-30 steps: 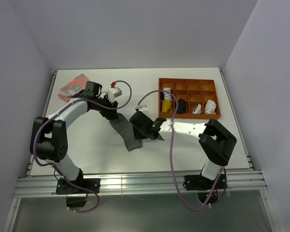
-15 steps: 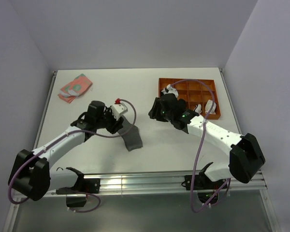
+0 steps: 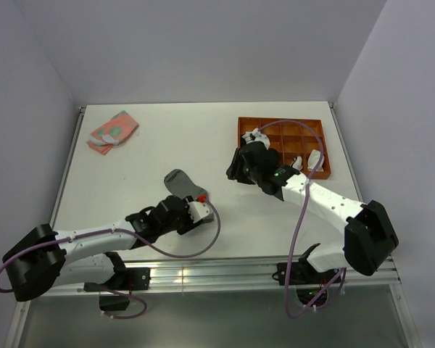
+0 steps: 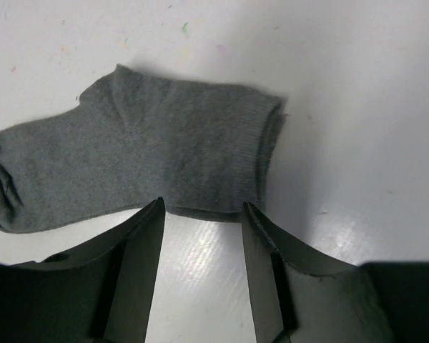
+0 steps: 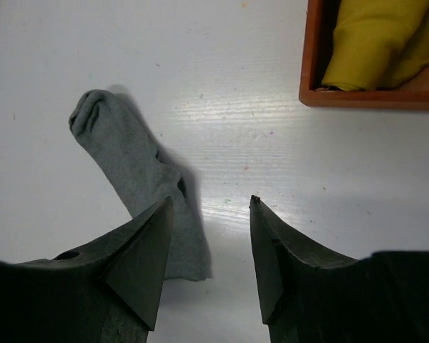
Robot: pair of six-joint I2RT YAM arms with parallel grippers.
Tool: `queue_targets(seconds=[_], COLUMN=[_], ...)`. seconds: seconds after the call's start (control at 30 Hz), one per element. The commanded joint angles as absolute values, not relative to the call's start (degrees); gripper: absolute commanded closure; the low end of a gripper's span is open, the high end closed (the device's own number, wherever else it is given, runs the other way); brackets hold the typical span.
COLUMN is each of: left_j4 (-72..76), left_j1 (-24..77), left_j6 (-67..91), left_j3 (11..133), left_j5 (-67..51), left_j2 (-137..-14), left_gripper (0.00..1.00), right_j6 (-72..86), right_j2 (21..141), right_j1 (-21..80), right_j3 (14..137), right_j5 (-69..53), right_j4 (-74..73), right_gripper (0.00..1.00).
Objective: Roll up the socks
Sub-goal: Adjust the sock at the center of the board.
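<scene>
One grey sock (image 4: 136, 161) lies flat on the white table, also in the top view (image 3: 179, 179) and the right wrist view (image 5: 126, 169). My left gripper (image 4: 202, 209) is open at the sock's near edge, close to its cuff end, with only bare table between the fingers; in the top view the left gripper (image 3: 183, 201) covers the sock's near end. My right gripper (image 5: 210, 202) is open and empty over bare table just right of the sock, and in the top view the right gripper (image 3: 233, 168) sits at the orange tray's left side.
An orange compartment tray (image 3: 320, 173) stands at the back right, holding a yellow rolled bundle (image 5: 375, 39) and white bundles (image 3: 315, 158). The tray wall (image 5: 311, 57) is near my right gripper. A pink and green cloth (image 3: 112, 131) lies at the far left.
The right gripper left the sock and moved up beside the tray. The left arm swung down toward the near edge, its gripper now at the sock's near side.
</scene>
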State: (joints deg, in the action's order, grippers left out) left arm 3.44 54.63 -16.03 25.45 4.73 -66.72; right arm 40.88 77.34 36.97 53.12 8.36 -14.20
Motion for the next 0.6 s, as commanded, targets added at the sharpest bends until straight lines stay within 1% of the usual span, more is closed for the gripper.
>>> queue_targets(seconds=[0.0,0.13,0.23,0.3,0.4,0.57], left_j4=[11.6,11.4,10.0,10.9,8.4,4.6], left_j1=[59.2,61.1,61.4,62.1,63.2,64.6], left_j6=[-16.9,-16.1,-14.4,-14.6,-13.9,-13.5], left_j3=[22.6,24.1,26.4,26.8,29.7,31.8], left_j5=[10.4,11.7,10.5,11.7,11.4,10.8], left_j2=[-63.5,-67.2,-68.1,-70.1,-74.3,-78.3], left_gripper=[0.47,0.54,0.53,0.52,0.56,0.57], right_j6=[41.3,41.4,41.4,41.3,41.1,40.9], right_j2=[75.8,75.4,75.1,75.0,74.4,73.9], right_j1=[36.7,36.6,36.6,36.6,36.6,36.6], right_j3=[51.9,51.3,51.2,51.3,51.2,50.9], right_j5=[10.4,11.1,11.4,11.5,11.9,12.2], right_j4=[-14.0,-14.0,-14.4,-14.7,-15.2,-15.6], right_gripper=[0.46,0.46,0.46,0.46,0.46,0.46])
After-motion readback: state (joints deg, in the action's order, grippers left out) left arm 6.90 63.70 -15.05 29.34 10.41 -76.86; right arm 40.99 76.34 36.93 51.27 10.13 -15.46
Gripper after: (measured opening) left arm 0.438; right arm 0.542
